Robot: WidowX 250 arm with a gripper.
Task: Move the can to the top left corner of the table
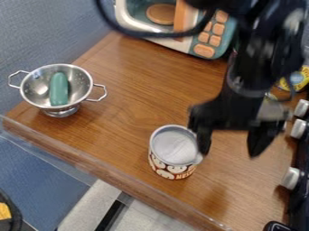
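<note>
The black gripper (230,146) hangs over the right half of the wooden table (129,122), its two fingers spread wide with nothing between them. Just left of it stands the can (175,153), upright near the table's front edge, with a silver top and a printed label of white faces on a dark red ground. The left fingertip overlaps the can's right rim in the view; whether they touch I cannot tell.
A metal colander (83,97) holding a green object (58,89) stands at the left edge. A toy microwave (208,38) sits at the back. Knobs (292,178) of a stove line the right side, with a yellow item (297,79) behind the arm.
</note>
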